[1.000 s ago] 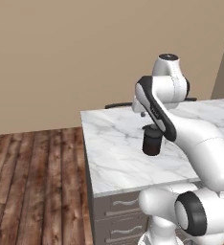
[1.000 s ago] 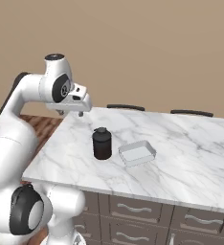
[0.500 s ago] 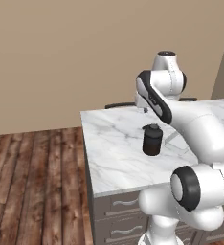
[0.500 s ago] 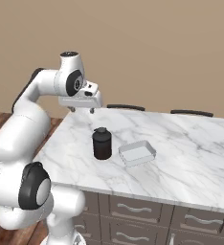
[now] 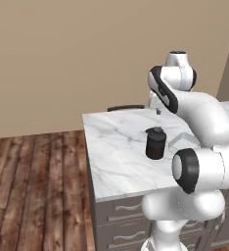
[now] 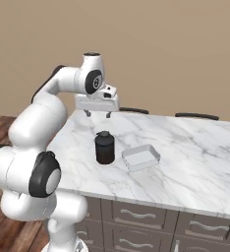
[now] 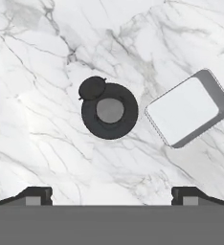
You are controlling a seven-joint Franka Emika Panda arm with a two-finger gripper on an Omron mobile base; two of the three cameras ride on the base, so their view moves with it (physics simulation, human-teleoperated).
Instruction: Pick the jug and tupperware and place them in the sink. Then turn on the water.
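While the tool (image 6: 98, 114) hangs spread and empty at upper centre of the right base view, jug (image 6: 104, 147) and tupperware (image 6: 141, 157) sit mid-frame on the surface (image 6: 195, 152), close but apart.

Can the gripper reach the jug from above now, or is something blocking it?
Probably yes. The gripper hangs open above the counter, the jug stands apart from the tupperware, and nothing lies between them.

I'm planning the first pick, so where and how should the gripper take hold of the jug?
Take the jug around its round body, coming straight down from above. It stands upright on the counter, apart from the tupperware, so both sides are free. The gripper hangs open above it; the lid knob looks too small for a sure hold.
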